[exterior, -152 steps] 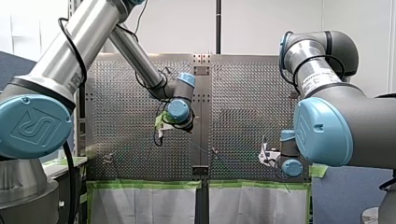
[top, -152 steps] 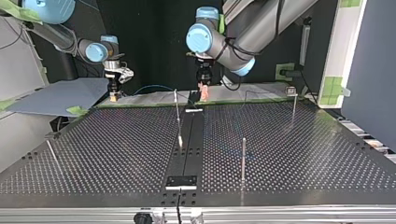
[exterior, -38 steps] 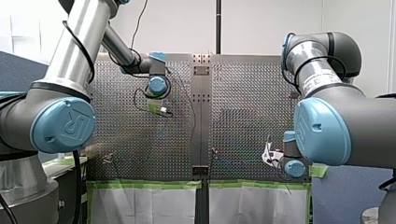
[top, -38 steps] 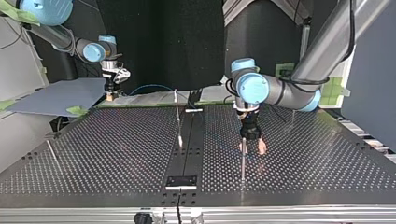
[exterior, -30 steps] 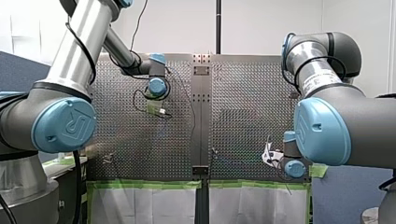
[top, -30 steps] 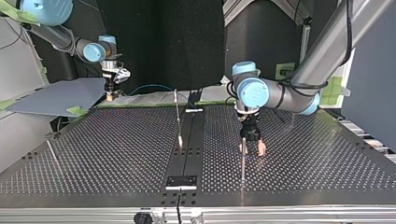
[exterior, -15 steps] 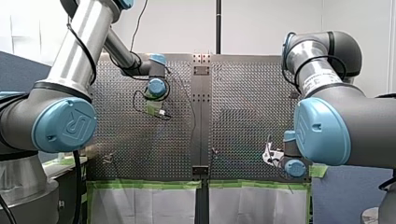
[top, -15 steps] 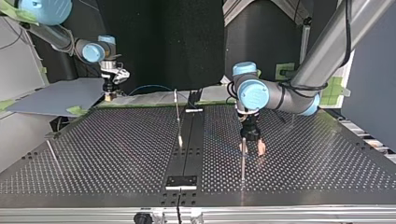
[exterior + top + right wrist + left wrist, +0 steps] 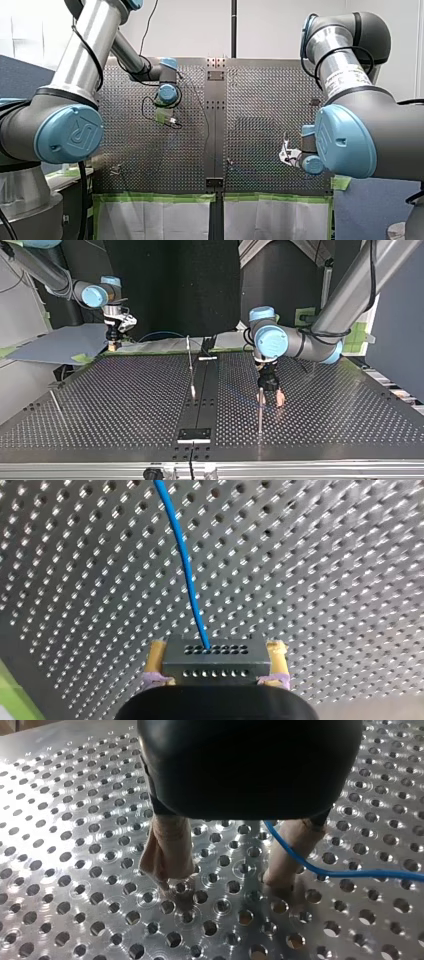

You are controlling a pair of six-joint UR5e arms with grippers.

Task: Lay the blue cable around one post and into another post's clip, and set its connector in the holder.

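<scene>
In the right wrist view my right gripper (image 9: 215,672) is shut on the black connector (image 9: 215,657), yellow pads on both sides. The blue cable (image 9: 182,565) runs from the connector out over the perforated plate. In the top view this gripper (image 9: 114,343) hangs at the far left edge of the table, with a blue cable loop (image 9: 160,333) beside it. My left gripper (image 9: 273,397) stands low beside a thin metal post (image 9: 260,410), fingers apart. In the left wrist view its beige fingers (image 9: 167,855) are spread just above the plate, and the cable (image 9: 320,867) passes between them and across one pad.
Another post (image 9: 189,360) rises by the dark centre strip (image 9: 202,390), with more posts at the far right (image 9: 314,352) and near left (image 9: 54,402). A black plate (image 9: 194,434) sits at the strip's near end. A grey sheet (image 9: 65,342) lies past the table's left corner.
Over five seconds my left arm went from the table's far edge to the post. In the last second it held still, while my right gripper shifted slightly to the top view's left.
</scene>
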